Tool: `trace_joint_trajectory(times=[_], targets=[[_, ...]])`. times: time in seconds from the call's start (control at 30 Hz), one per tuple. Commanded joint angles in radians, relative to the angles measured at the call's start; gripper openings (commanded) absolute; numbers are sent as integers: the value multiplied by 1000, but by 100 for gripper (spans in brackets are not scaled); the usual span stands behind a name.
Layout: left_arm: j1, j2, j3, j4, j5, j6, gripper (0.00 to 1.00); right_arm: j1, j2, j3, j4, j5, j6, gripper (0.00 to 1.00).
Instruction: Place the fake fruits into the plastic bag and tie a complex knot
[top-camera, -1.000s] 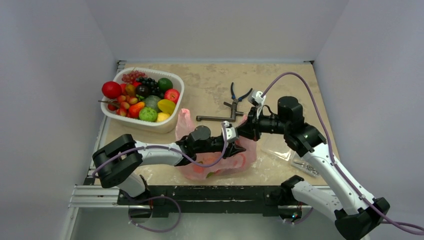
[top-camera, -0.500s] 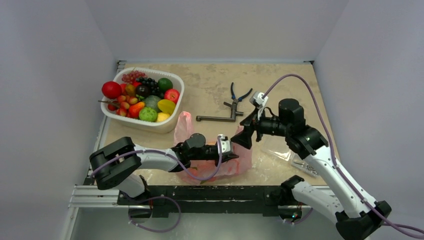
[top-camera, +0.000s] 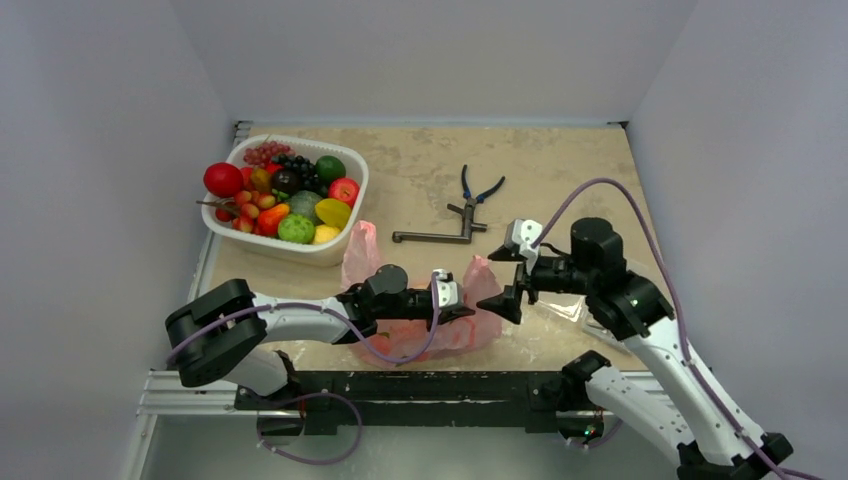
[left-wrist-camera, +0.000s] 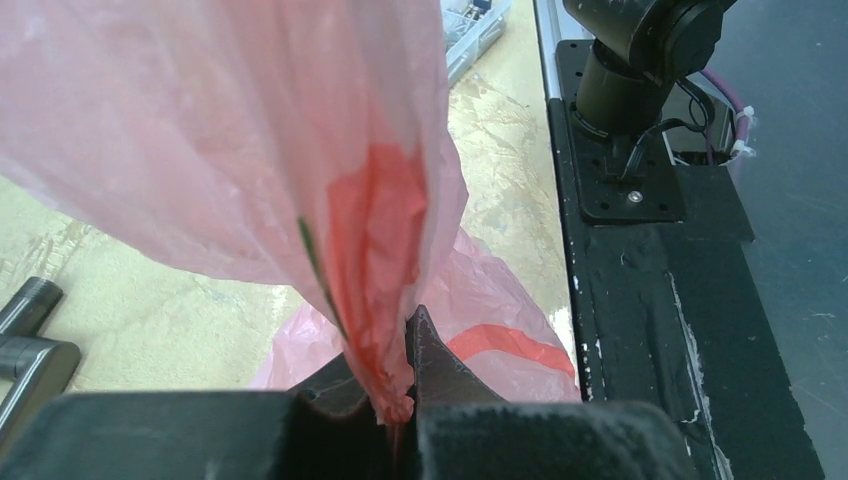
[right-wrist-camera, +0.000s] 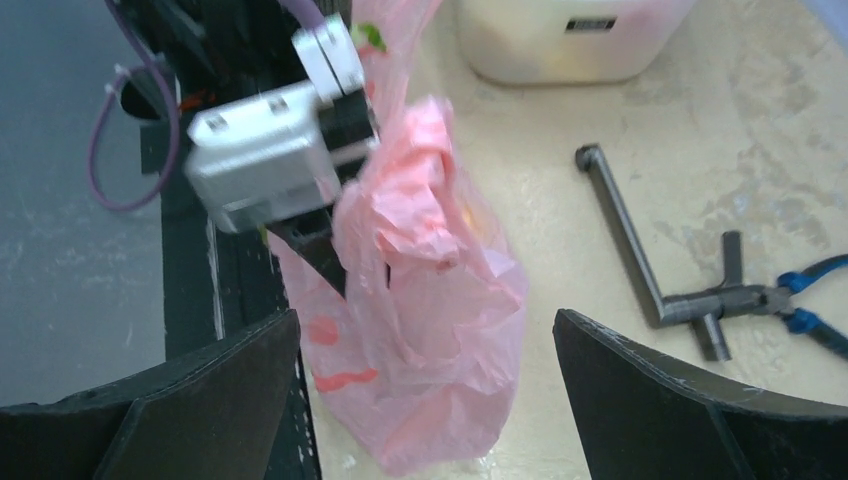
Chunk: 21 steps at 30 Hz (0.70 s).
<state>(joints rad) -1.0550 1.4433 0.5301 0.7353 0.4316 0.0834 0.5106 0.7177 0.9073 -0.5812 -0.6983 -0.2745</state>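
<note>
Two robot arms extended over a tan table (top-camera: 560, 170) from its near edge. At far left sat a white tub (top-camera: 300, 252) heaped with fake fruits (top-camera: 290, 195) — red, green, yellow, orange, and dark grape clusters.

Just right of the tub and nearer the arms lay the pink plastic bag (top-camera: 482, 290), crumpled on the table. One loose tail rose beside the tub and a bunched peak stood at the bag's right side. Reddish shapes showed through the film low down; whether they were fruit or print could not be told.

The left gripper (top-camera: 462, 306) lay low across the bag, its jaws pressed together on a gathered fold of pink film. The left wrist view showed that fold pinched tight between the black fingers (left-wrist-camera: 445, 375), with the rest of the film ballooning above. Whether the bunch was knotted could not be told.

Just right of the bag, the right gripper (top-camera: 506, 283) faced it with jaws spread wide, holding nothing.

Behind the bag, toward the back of the table, lay an L-shaped metal bar (top-camera: 432, 237) and blue-handled pliers (top-camera: 480, 190), touching each other. At far right, a clear packet (top-camera: 590, 318) lay partly under the right arm.
</note>
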Motion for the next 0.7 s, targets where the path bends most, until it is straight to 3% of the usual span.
trace_joint_trajectory(times=[0.0, 0.13, 0.17, 0.27, 0.3, 0.37, 0.43, 0.47, 0.67], targets=[[2, -20, 16, 42, 8, 41, 0, 5, 89, -73, -9, -58, -180, 99], [3, -27, 15, 57, -4, 40, 0, 4, 136, -91, 91, -74, -177, 91], [3, -31, 15, 57, -9, 40, 0, 4, 141, -95, 104, -84, -174, 84], [3, -41, 17, 56, -19, 46, 1, 4, 134, -120, 158, -102, -144, 43], [3, -50, 22, 40, -22, 50, 13, 3, 132, -124, 172, -111, -129, 30], [2, -104, 38, -37, -24, 78, 56, 4, 126, -116, 151, -103, -129, 4], [3, -210, 70, -210, -21, 113, 85, 4, 111, -119, 135, -100, -138, 0], [2, -274, 97, -335, -24, 120, 91, 5, 105, -122, 127, -98, -147, 0], [8, -663, 249, -911, -111, 96, 100, 5, 106, -125, 96, -78, -172, 0]])
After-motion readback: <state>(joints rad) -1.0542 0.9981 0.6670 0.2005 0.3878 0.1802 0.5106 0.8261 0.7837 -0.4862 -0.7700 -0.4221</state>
